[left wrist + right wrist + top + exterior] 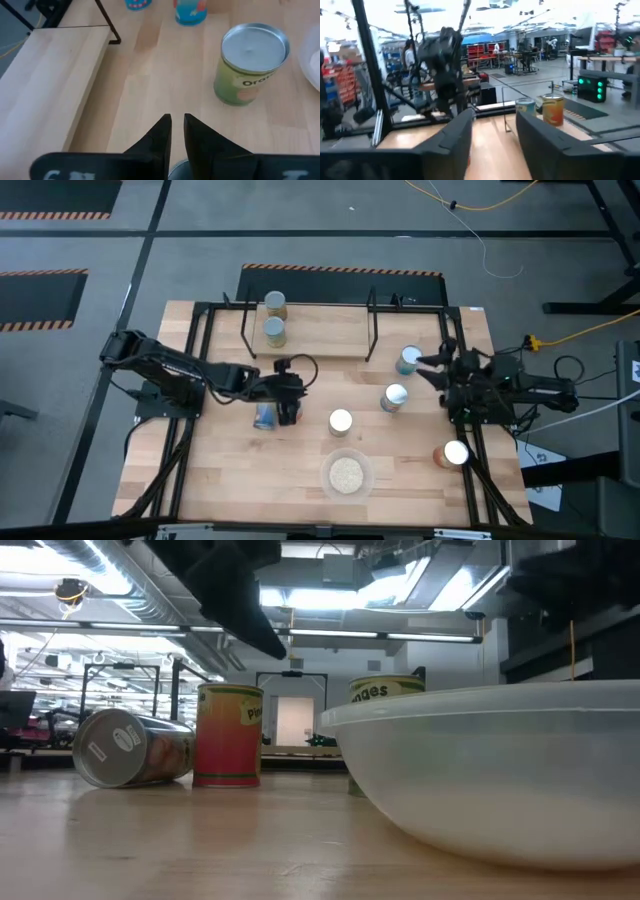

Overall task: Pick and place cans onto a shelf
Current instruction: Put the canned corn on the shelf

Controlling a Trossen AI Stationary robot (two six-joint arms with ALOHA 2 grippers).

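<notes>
Left gripper [285, 412] well above table [230, 480] mid-left, fingers [161, 135] nearly together, nothing clearly clamped; blue can [264, 416] just beside it. Right gripper [432, 367] near right edge, fingers [451, 140] apart, empty, blue can [409, 360] just beside. Two cans [274, 318] on shelf [320, 330] at left end. Other cans [340, 422] loose on table near bowl [346, 474].
</notes>
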